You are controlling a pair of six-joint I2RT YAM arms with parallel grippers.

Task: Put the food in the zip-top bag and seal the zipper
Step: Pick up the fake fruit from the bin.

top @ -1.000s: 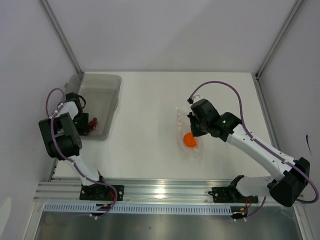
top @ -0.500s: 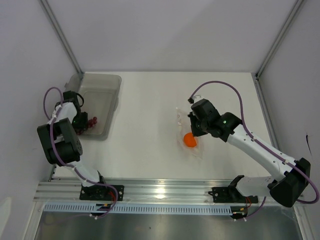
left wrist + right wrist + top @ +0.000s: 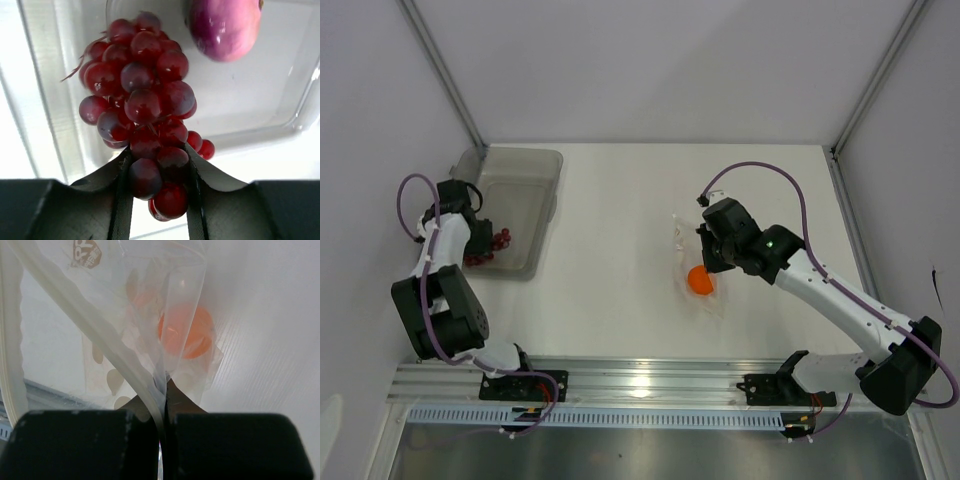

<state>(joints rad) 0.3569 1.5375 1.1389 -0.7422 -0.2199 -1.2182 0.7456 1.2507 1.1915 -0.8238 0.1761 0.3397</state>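
The left end effector grips the grape cluster by the left edge of the tabletop; the right end effector pinches the zip-top bag well rightward.

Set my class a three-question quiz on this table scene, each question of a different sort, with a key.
1. True or false: the round orange lies inside the crinkly transparent zip-top bag that the right gripper pinches.
2. What does the left gripper clamp? A the bag; B the cluster of dark red berries; C the orange.
3. Fill in: the purple-red onion lies in the grey translucent ___.
Key: 1 true; 2 B; 3 tub.
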